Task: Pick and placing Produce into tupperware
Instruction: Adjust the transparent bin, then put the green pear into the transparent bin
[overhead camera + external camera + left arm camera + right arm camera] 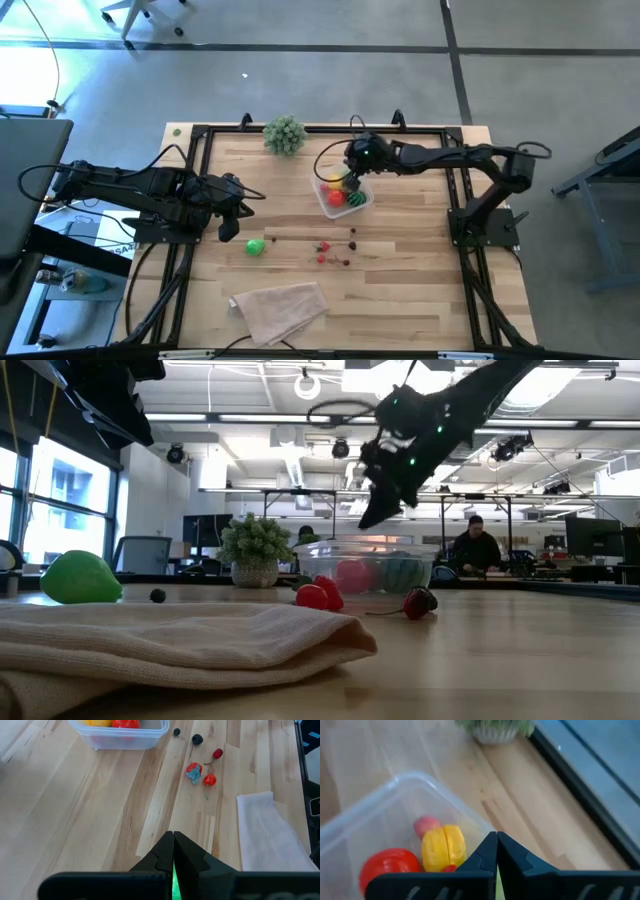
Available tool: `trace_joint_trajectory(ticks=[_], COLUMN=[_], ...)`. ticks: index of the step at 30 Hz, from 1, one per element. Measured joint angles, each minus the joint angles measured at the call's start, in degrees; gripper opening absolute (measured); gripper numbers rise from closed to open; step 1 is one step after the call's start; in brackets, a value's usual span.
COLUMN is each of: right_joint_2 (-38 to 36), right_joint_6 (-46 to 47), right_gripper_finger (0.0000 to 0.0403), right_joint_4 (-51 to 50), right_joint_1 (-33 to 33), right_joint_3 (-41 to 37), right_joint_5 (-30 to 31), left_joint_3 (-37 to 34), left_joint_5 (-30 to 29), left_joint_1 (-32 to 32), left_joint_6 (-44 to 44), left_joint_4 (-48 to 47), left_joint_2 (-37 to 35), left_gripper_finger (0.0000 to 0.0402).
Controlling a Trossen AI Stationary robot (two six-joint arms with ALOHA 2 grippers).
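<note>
Nearest on the desk [420, 300] lies a beige cloth [279, 308]. Past it sit a green toy fruit [256, 247] and a scatter of small red and dark pieces [333, 252]. Farther on, the clear tupperware [344, 194] holds a red tomato [387, 865], a yellow fruit [443, 847] and a pink piece [425, 825]. The right hand [352, 172] hangs over it, fingers pressed together and empty. The left hand [243, 210], also pressed together, waits left. A bushy plant ball [284, 134] stands at the far edge.

- The tupperware [343, 196] sits right of centre, produce pieces inside it.
- Loose small produce [335, 251] lies nearer the front.
- The cloth [280, 308] lies front-left.
- The plant ball [284, 134] stands at the back.
</note>
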Motion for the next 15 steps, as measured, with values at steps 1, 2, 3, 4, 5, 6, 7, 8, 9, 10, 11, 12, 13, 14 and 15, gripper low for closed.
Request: trace_joint_trajectory(ticks=[1,2,3,4,5,6,7,8,9,10,11,12,13,14,15], right_joint_2=[-1.32,-2.89,-4.44,-6.08,-7.76,-9.41,-10.99,-12.58,-14.11,-15.57,-17.01,-18.31,-19.51,-20.64,-21.67], right_joint_6=[-0.23,-0.25,-0.14,0.0,0.2,0.64,1.17,1.49,1.84,2.47,2.83,3.22,3.98,4.78,5.44], right_gripper_finger=[0.0,0.0,0.0,0.0,0.0,0.0,0.0,0.0,0.0,0.0,0.0,0.0,0.0,0.0,0.0], right_joint_4=[-0.39,-0.94,-2.06,-3.41,-4.86,-6.65,-8.7,-10.56,-12.52,-14.71,-16.51,-18.74,-20.52,-22.28,-24.19], right_joint_1=[0.22,0.44,0.72,1.02,1.39,1.66,2.03,2.54,3.07,3.74,4.43,5.13,5.94,6.76,7.62], right_joint_3=[0.0,0.0,0.0,0.0,0.0,0.0,0.0,0.0,0.0,0.0,0.0,0.0,0.0,0.0,0.0], right_joint_5=[0.03,0.1,0.14,0.12,0.13,0.14,0.61,1.52,2.85,4.7,6.28,7.83,9.39,10.42,11.27], left_joint_3=[0.0,0.0,-0.02,-0.01,-0.01,-0.01,-0.02,-0.02,-0.02,0.0,0.0,0.0,-0.02,0.0,-0.01], left_joint_5=[0.0,0.0,0.0,0.0,0.0,0.0,0.0,0.0,0.0,0.0,0.0,0.0,0.0,0.0,0.0], left_joint_1=[0.0,0.02,0.01,0.0,0.01,0.01,0.0,0.02,0.02,0.02,0.02,0.02,0.0,0.01,0.0], left_joint_6=[0.01,0.02,0.02,0.0,0.0,0.01,0.0,0.02,0.02,0.01,0.02,0.0,0.01,0.01,0.0], left_joint_4=[0.01,0.01,0.0,0.02,0.0,0.01,0.0,0.02,0.02,0.0,0.02,0.0,-0.01,0.02,0.0], left_joint_2=[0.0,0.0,0.0,0.0,0.0,0.02,0.0,0.0,0.02,0.02,0.0,0.02,0.02,0.02,0.02], left_gripper_finger=[0.0001,0.0001,0.0001,0.0001,0.0001,0.0001,0.0001,0.0001,0.0001,0.0001,0.0001,0.0001,0.0001,0.0001,0.0001])
